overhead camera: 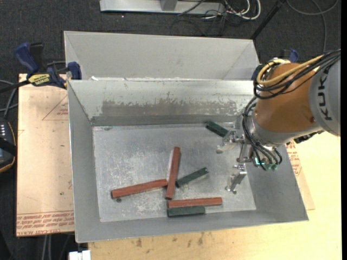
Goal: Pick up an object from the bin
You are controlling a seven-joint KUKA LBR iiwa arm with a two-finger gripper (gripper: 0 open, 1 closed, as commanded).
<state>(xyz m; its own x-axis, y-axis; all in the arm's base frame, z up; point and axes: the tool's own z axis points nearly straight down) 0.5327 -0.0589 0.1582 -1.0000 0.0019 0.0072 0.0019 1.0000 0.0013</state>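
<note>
One red bar (195,202) lies eight o'clock of the gripper (233,184), whose state I cannot tell. Likely approach step; next, centre over it.

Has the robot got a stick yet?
Not yet. Done: nothing. The long reddish-brown sticks and the short dark green sticks all lie on the floor of the grey metal bin. In hand: the pincer hangs over bare floor on the right, touching no stick. Left: going to a stick, gripping it and lifting it out.
</note>
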